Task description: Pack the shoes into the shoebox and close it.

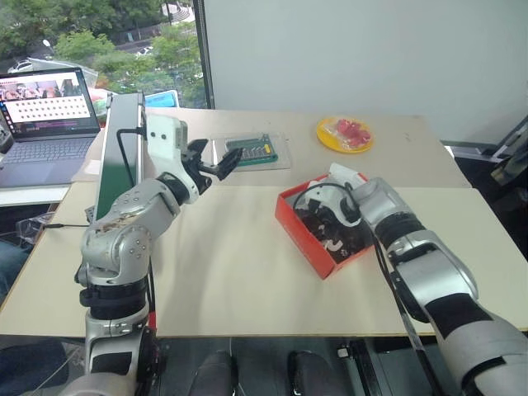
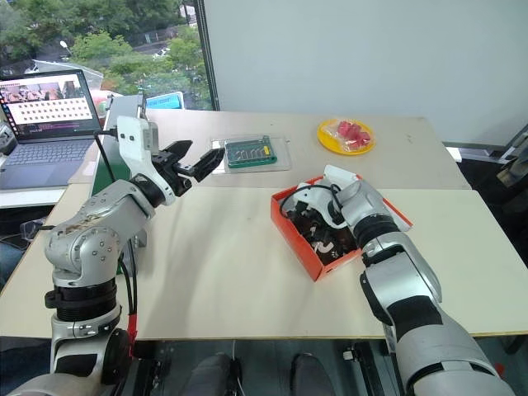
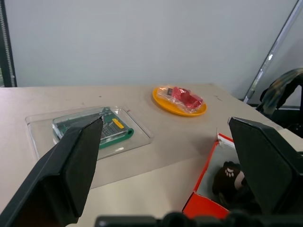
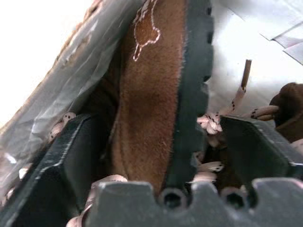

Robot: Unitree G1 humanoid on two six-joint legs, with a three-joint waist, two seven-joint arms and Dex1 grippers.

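Your shoebox (image 2: 299, 233) sat on the table (image 2: 223, 272) with the shoes (image 2: 323, 235) inside, one on edge between your right gripper's (image 4: 161, 142) spread, non-clamping fingers. Your left gripper (image 2: 196, 165) hovered wide open and empty. That upright shoe could block the lid from closing.
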